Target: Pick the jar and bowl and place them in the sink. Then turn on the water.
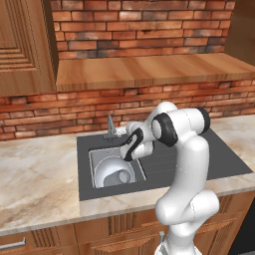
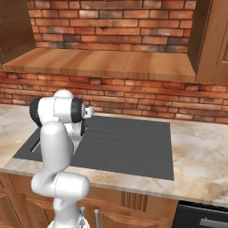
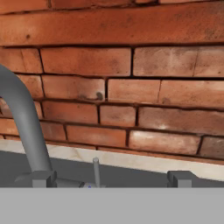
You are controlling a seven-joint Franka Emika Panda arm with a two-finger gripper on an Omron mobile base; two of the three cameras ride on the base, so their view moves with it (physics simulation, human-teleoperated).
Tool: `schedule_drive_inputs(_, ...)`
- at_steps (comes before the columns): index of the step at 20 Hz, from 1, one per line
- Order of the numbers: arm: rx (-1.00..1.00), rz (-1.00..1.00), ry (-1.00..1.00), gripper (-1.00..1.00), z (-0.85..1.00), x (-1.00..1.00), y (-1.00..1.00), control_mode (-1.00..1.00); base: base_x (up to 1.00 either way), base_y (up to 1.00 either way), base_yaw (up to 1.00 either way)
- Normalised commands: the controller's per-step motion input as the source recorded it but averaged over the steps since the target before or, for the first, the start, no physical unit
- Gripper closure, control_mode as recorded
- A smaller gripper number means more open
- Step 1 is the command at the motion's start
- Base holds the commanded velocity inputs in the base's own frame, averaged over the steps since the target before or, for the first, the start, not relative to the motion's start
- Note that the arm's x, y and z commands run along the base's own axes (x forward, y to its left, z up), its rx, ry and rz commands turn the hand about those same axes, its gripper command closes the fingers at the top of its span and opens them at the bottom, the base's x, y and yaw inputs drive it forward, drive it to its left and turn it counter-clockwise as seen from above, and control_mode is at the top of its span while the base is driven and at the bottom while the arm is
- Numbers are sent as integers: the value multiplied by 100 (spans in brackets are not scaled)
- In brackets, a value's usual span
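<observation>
Brick-backed marble counter, dark sink [image 1: 209,159] surround. Bowl [image 1: 113,172] in basin, lying tilted; jar hidden or indistinct. Gripper [image 3: 113,183] spread wide, holding nothing. Faucet lever [image 3: 96,171] upright, just ahead between fingertips; spout [image 3: 22,118] curving up left.

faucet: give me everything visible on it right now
The faucet is a slim grey metal-looking tube. In the hand view it rises from behind the left gripper fingertip at the back edge of the dark sink surround and curves up and out of frame, with a thin upright lever beside it, in front of the brick wall. In the left base view it stands behind the basin, right by the arm's hand. No water is seen coming from it. Whether anything touches it cannot be told.
</observation>
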Motion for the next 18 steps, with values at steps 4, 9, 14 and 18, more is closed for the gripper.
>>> schedule_drive_inputs(4,0,0,0,-100,-17,2,4,-100,0,0,0)
schedule_drive_inputs(9,0,0,0,-100,-15,4,9,-100,0,0,0)
schedule_drive_inputs(14,0,0,0,-100,-11,3,6,-100,0,0,0)
schedule_drive_inputs(18,0,0,0,-100,-10,6,7,-100,0,0,0)
